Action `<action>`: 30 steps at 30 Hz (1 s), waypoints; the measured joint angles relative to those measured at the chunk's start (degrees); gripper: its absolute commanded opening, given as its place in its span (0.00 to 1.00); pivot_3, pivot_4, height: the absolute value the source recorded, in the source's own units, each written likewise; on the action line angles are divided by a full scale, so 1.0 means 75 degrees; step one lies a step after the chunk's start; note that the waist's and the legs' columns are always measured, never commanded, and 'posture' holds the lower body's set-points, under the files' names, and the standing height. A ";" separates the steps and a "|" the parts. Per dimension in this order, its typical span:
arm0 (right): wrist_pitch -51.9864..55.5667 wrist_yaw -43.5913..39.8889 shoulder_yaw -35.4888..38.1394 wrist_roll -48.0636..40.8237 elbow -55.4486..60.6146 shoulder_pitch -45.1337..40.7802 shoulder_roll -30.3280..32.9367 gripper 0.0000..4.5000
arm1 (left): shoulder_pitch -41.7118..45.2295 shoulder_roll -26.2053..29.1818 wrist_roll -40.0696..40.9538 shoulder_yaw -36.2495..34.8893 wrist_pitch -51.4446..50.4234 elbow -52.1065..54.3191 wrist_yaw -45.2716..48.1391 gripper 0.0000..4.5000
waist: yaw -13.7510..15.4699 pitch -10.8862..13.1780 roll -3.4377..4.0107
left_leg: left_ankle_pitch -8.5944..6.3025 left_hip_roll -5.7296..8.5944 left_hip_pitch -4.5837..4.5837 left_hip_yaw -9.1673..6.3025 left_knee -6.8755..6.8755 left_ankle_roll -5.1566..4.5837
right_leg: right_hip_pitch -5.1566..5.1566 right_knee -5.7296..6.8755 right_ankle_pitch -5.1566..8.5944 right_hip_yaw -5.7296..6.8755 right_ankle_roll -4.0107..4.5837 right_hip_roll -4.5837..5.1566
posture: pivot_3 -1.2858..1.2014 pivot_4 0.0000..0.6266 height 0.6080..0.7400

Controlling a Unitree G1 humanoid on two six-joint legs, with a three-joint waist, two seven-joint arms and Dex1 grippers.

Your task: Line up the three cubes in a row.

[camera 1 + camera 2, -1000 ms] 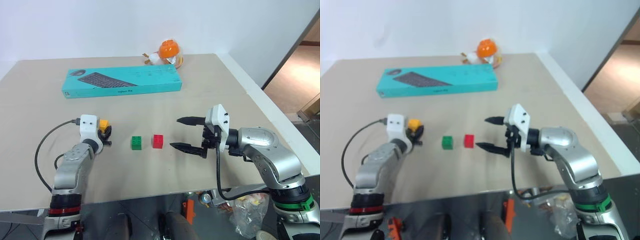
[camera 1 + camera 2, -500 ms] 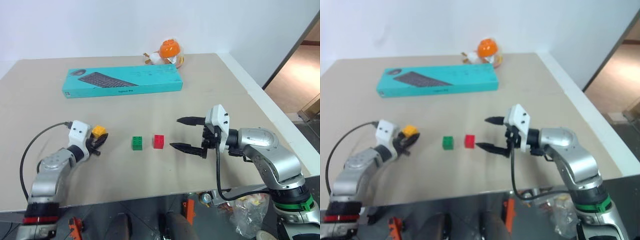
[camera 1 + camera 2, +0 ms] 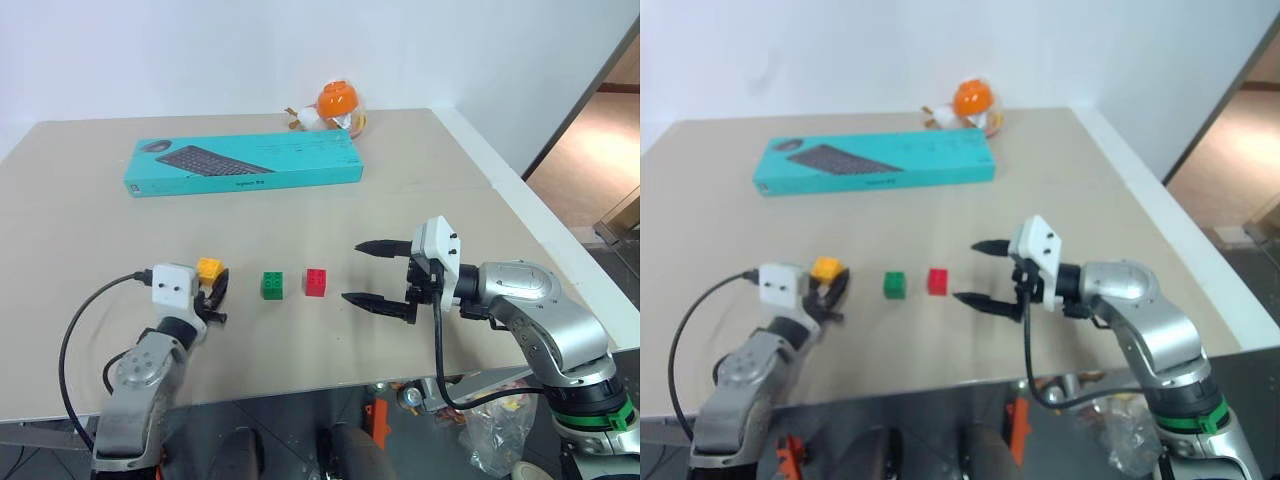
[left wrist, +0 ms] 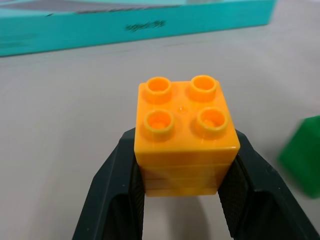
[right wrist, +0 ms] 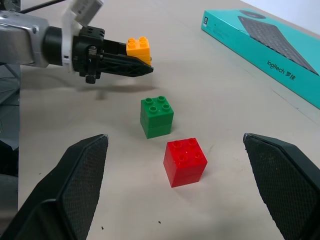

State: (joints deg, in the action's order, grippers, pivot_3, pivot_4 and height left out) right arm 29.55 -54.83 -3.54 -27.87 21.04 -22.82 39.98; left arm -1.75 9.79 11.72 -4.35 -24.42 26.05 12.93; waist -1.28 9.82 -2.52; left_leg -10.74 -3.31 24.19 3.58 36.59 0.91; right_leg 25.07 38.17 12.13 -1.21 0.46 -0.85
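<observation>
Left wrist view: the orange cube (image 4: 185, 136) is pinched by the left end effector (image 3: 212, 296) just left of the green cube (image 3: 272, 285) and red cube (image 3: 317, 282) on the desk (image 3: 420, 180), apparently for completing the row. The right end effector (image 3: 378, 272) is spread wide beside the red cube.

teal keyboard box (image 3: 245, 164) beside round orange toy (image 3: 336, 104).
</observation>
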 measured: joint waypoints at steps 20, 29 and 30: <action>-0.0095 -0.0042 0.0011 -0.0200 -0.0107 -0.0120 -0.0079 1.00 | 0.0259 0.0296 -0.0035 0.0282 -0.1995 0.0376 -0.0482 0.30 | -0.0004 0.0000 0.0000 | 0.0000 0.0001 0.0003 -0.0005 -0.0001 0.0000 | 0.0004 -0.0001 0.0002 0.0000 -0.0001 -0.0006 | 0.52 0.24 1.00; -0.0207 -0.0159 0.0010 -0.0134 -0.0151 -0.0108 -0.0079 1.00 | 0.0281 0.0285 -0.0054 0.0300 -0.2079 0.0365 -0.0495 0.30 | -0.0003 0.0000 -0.0001 | 0.0000 0.0000 0.0004 -0.0006 -0.0001 0.0000 | 0.0004 -0.0001 0.0003 0.0000 0.0001 -0.0007 | 0.52 0.24 1.00; -0.0214 -0.0160 0.0010 -0.0132 -0.0151 -0.0103 -0.0079 1.00 | 0.0293 0.0285 -0.0068 0.0301 -0.2079 0.0356 -0.0504 0.30 | -0.0003 0.0000 -0.0001 | 0.0000 0.0000 0.0004 -0.0006 -0.0001 0.0000 | 0.0004 -0.0001 0.0003 0.0000 0.0001 -0.0006 | 0.52 0.24 1.00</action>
State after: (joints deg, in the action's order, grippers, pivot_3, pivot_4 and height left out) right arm 27.95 -56.03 -3.46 -28.86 19.90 -23.60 39.39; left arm 0.45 11.93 11.21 -2.09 -40.01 28.72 9.14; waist -1.31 9.82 -2.53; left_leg -10.74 -3.31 24.22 3.54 36.58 0.92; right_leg 25.10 38.17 12.15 -1.21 0.47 -0.89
